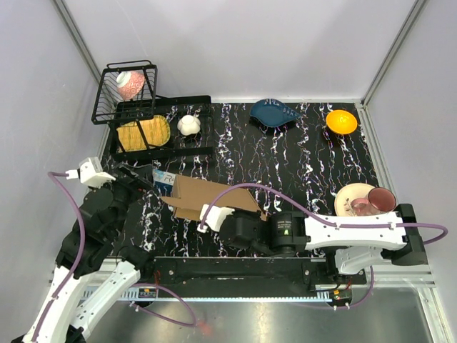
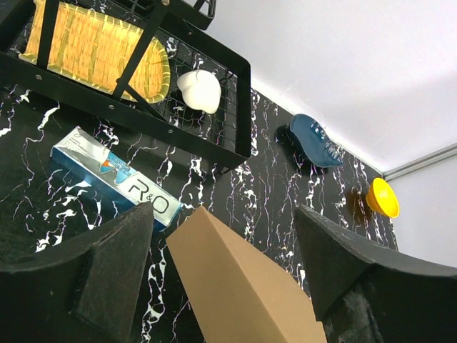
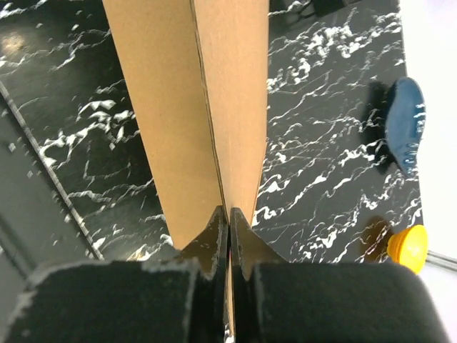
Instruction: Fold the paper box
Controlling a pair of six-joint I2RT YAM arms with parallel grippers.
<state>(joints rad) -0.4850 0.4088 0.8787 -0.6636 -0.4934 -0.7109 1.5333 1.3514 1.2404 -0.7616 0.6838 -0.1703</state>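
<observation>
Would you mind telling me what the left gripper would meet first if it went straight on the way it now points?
Most likely the plain brown cardboard paper box: its edge lies straight ahead between the left gripper's open jaws, though depth is hard to judge.

This looks like a robot test cell in a lab. Plain white panels [image 1: 235,43] in aluminium framing [image 1: 80,43] wall in a black marbled tabletop [image 1: 300,157]. A cabled left arm [image 1: 93,236] and right arm [image 1: 350,232] are bolted at its near edge.

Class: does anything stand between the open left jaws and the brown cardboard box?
Nothing visible does. The brown corrugated cardboard box lies straight ahead of the left gripper, jaws open; the blue-and-white carton sits off to one side.
</observation>
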